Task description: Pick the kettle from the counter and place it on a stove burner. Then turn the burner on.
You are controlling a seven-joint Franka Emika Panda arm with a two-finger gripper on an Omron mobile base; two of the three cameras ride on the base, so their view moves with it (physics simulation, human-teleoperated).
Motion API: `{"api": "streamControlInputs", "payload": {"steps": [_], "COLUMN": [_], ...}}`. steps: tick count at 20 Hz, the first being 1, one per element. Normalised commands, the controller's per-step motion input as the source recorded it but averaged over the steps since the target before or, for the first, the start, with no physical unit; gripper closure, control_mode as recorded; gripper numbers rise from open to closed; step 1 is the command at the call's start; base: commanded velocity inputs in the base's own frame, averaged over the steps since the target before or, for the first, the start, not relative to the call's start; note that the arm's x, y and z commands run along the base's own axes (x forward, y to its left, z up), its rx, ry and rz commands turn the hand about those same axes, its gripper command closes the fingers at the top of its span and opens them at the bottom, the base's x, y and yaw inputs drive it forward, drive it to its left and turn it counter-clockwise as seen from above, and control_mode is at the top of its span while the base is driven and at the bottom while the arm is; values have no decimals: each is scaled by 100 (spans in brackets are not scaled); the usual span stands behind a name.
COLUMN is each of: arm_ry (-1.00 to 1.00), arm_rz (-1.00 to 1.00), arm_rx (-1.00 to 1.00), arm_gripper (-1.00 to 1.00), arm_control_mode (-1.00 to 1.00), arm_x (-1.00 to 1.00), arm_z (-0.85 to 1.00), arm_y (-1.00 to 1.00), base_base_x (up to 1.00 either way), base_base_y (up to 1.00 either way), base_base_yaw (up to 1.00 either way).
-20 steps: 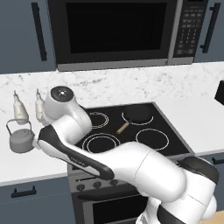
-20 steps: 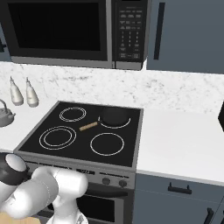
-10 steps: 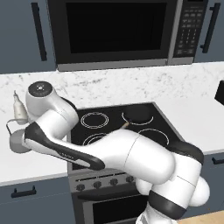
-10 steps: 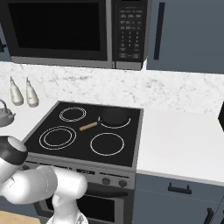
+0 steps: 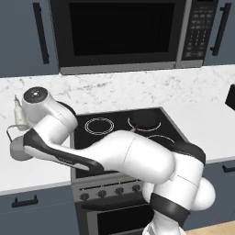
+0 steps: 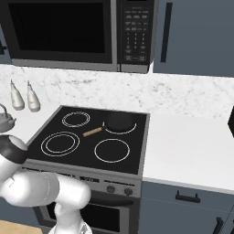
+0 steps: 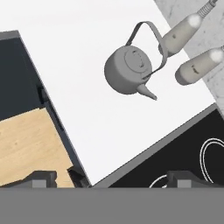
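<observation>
In the hand view, the small grey kettle (image 7: 129, 70) stands upright on the white counter (image 7: 87, 113), its wire handle arched toward two white bottles (image 7: 181, 33). My gripper (image 7: 114, 180) hangs open above the counter's front edge, well short of the kettle, with nothing between its fingertips (image 7: 41, 178). The right base view has the kettle (image 6: 4, 120) at the far left edge. From the left base camera the arm hides the right part of the kettle; its handle (image 5: 9, 131) and some of its body peek out. The largest stove burner (image 6: 60, 143) is the front-left double ring.
A dark pan (image 6: 119, 121) with a wooden handle (image 6: 92, 132) sits on the back-right burner. The bottles (image 6: 25, 97) stand against the backsplash behind the kettle. A microwave (image 6: 68, 32) hangs above the stove. Stove knobs (image 6: 109, 188) line its front panel.
The arm has swung further left and lower over the counter, now covering the right part of the kettle in the left base view. The kettle and pan have not moved.
</observation>
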Motion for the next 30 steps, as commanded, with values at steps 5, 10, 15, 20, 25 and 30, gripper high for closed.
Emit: {"api": "streamControlInputs", "payload": {"steps": [5,10,15,20,25,30], "arm_ry": [-4,-4,-3,0,0,0], "arm_rz": [0,0,0,0,0,0], "arm_rx": [-3,0,0,0,0,-1], "arm_gripper": [-100,-100,-100,-100,-100,-100], "arm_control_mode": [-100,-100,-100,-100,-100,-100], "arm_x": [30,31,34,30,40,26], "arm_z": [-33,0,-4,-4,-4,-2], "arm_y": [1,9,13,27,40,28], "base_base_x": [0,0,0,0,0,0], "base_base_y": [0,0,0,0,0,0], "base_base_yaw": [0,0,0,0,0,0]}}
